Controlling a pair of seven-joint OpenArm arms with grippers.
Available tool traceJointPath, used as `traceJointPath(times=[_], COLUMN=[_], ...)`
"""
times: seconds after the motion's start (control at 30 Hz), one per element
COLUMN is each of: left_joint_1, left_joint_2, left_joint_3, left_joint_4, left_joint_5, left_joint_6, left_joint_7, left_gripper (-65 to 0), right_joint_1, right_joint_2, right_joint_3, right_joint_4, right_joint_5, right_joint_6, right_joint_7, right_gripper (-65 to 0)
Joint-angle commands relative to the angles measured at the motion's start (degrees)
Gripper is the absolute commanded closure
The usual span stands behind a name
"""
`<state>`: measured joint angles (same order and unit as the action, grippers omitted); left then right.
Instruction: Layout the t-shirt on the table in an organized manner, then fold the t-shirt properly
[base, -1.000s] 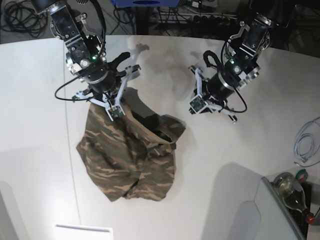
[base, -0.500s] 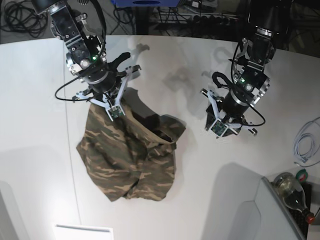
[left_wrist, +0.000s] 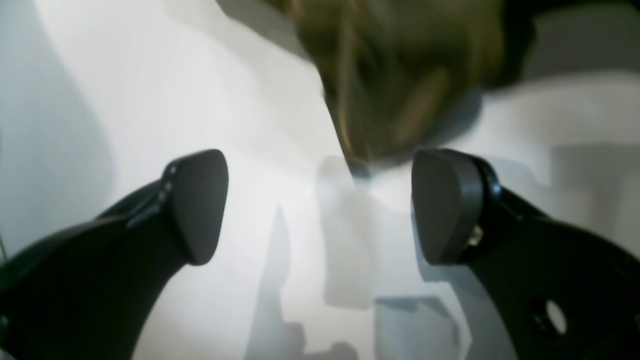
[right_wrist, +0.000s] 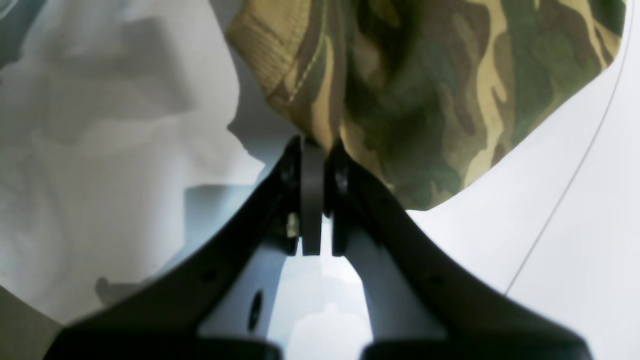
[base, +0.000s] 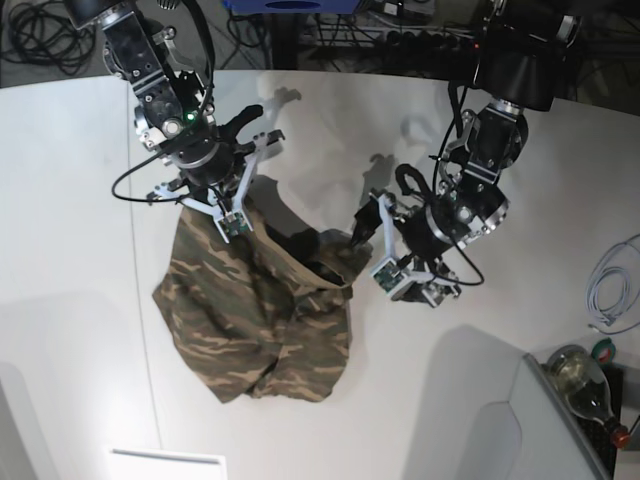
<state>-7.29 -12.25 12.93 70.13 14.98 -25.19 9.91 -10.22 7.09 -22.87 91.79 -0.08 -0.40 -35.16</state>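
Base view, t-shirt (base: 255, 310) bunched mid-table (base: 80, 200), bare margins

Cluttered edges around the workspace
Dark cables (base: 40, 40) lie behind; a white cord (base: 610, 285), glass bottle (base: 585, 385) and grey box (base: 480, 420) sit right.

White table (base: 70, 200): bare room left of the shirt (base: 260, 310) and along the far edge. Middle blocked by the crumpled shirt and both arms. Near right corner crowded: grey box (base: 500, 430), bottle (base: 588, 385), coiled cable (base: 610, 285).
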Motion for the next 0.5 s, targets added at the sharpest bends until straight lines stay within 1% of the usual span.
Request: traceJointPath(times=[0.0, 0.17, 0.27, 0.3, 0.33, 0.37, 0.47], left_joint_1=[-1.5, -5.5, -6.8, -6.8, -6.6, -6.5, -6.2], left_joint_2=[0.9, 5.0, 6.1, 6.3, 6.3, 6.3, 6.3], left_joint_3=[0.0, 0.0, 0.0, 0.0, 0.0, 0.0, 0.0], left_joint_4=[0.3, -5.1, -8.3, -8.5, -8.5, -8.5, -8.9], left_joint_5=[-0.5, -0.4, -0.4, -0.4, -0.4, -0.4, -0.4], left_joint_6=[-0.3, -4.5, -6.9, -7.5, -7.7, -8.3, -12.0], left_joint_7=[-1.5, -1.5, -1.5, -1.5, -1.5, -1.5, -1.4], left_gripper=[-54.1, -53.5, -52.8, -51.2, -47.2, -40.6, -14.8], right_joint_1=[0.6, 0.6, 0.6, 0.6, 0.6, 0.6, 0.6], right_joint_2=[0.1, 0.1, 0.1, 0.2, 0.2, 0.2, 0.2], right_joint_3=[0.1, 0.4, 0.5, 0.6, 0.6, 0.6, 0.6], right_joint_4=[0.9, 0.8, 0.8, 0.8, 0.8, 0.8, 0.8], right_joint_5=[-0.1, -0.1, -0.1, -0.1, -0.1, -0.1, -0.1], right_joint_6=[0.1, 0.1, 0.1, 0.1, 0.1, 0.1, 0.1], right_joint_7=[1.1, 1.1, 1.1, 1.1, 1.1, 1.1, 1.2], right_gripper=[0.0, 0.0, 0.0, 0.0, 0.0, 0.0, 0.0])
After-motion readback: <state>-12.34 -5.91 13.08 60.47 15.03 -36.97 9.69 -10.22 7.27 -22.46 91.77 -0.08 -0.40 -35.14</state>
